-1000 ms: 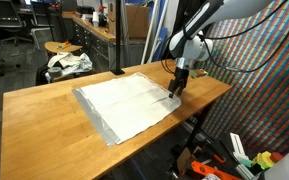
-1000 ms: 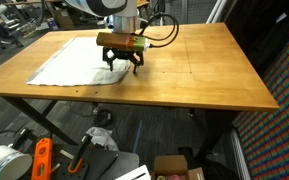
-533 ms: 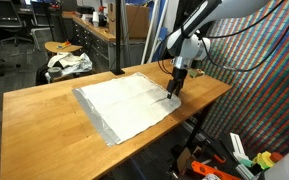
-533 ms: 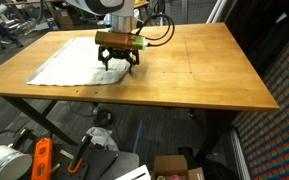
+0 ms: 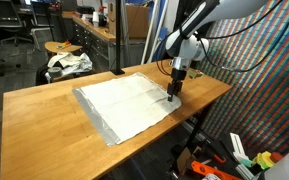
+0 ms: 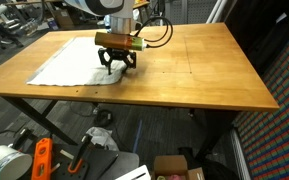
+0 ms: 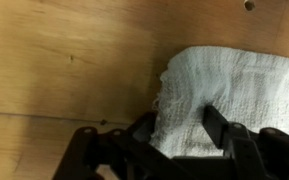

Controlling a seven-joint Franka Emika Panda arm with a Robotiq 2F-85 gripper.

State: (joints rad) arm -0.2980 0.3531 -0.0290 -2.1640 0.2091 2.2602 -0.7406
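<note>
A white cloth [image 5: 124, 100] lies spread flat on the wooden table [image 5: 44, 130]; it shows in both exterior views [image 6: 69, 62]. My gripper [image 5: 172, 93] points straight down at the cloth's corner near the table edge [image 6: 115, 72]. In the wrist view the two black fingers [image 7: 220, 128] straddle that frayed corner [image 7: 234, 80], which bunches up slightly between them. The jaws are partly narrowed with a gap still between them, around the cloth and not clamped on it. The fingertips are at table level.
The table edge [image 5: 199, 105] lies just beyond the gripper. A stool with crumpled cloth [image 5: 67, 62] stands behind the table. Boxes lie on the floor below, and tools on a small grey table beside the wooden one. Bare wood [image 6: 204, 70] spreads to one side of the cloth.
The jaws have narrowed around the cloth corner, and the gripper has settled slightly lower. The cloth has stayed in place.
</note>
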